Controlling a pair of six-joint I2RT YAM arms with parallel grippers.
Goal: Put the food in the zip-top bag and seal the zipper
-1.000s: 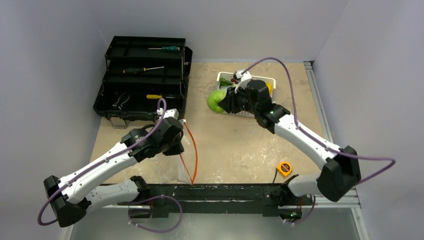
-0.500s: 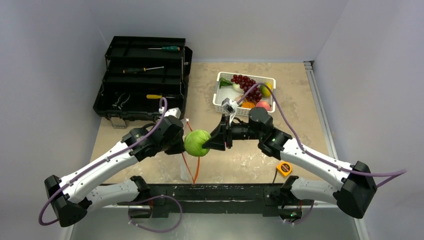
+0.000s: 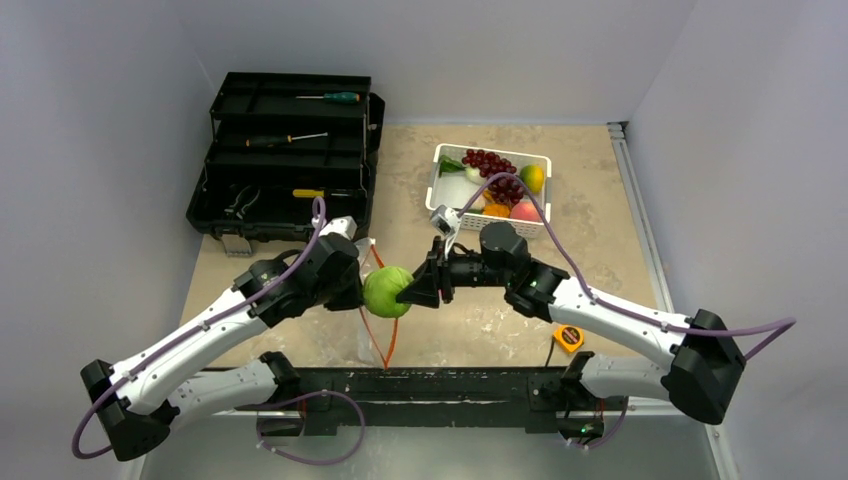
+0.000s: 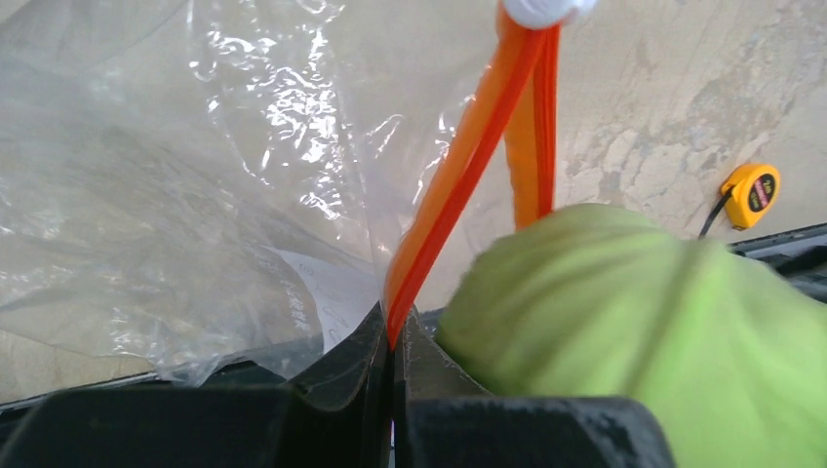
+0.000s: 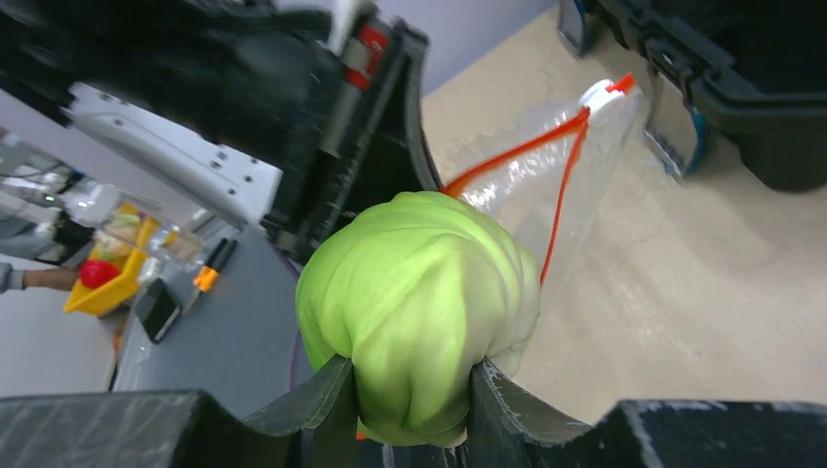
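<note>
Holding the green cabbage [image 3: 388, 291] above the near middle of the table [image 3: 600, 260], the right gripper [image 5: 410, 388] presses on it from both sides, jaws part-way apart. We note the cabbage sits at the mouth of the zip-top bag [image 4: 195, 195], just right of the left gripper [image 4: 392, 336]. We cannot tell whether any of it is inside yet.

The left gripper is pinched tight on one side of the zipper [image 4: 458, 175] and lifts the bag off the table. The two orange strips spread apart from the white slider [image 5: 610, 93] at the far end. In the way: the left gripper's black body is directly left of the cabbage, and one strip runs behind it.

Beyond the arms, the white basket [image 3: 437, 190] holds grapes [image 3: 495, 165], a lemon [image 3: 533, 178], a peach [image 3: 525, 210] and orange pieces [image 3: 495, 209]. At far left an open black toolbox [image 3: 285, 160] holds screwdrivers [image 3: 330, 98]. A yellow tape measure [image 3: 568, 338] lies near right, under the right arm.
</note>
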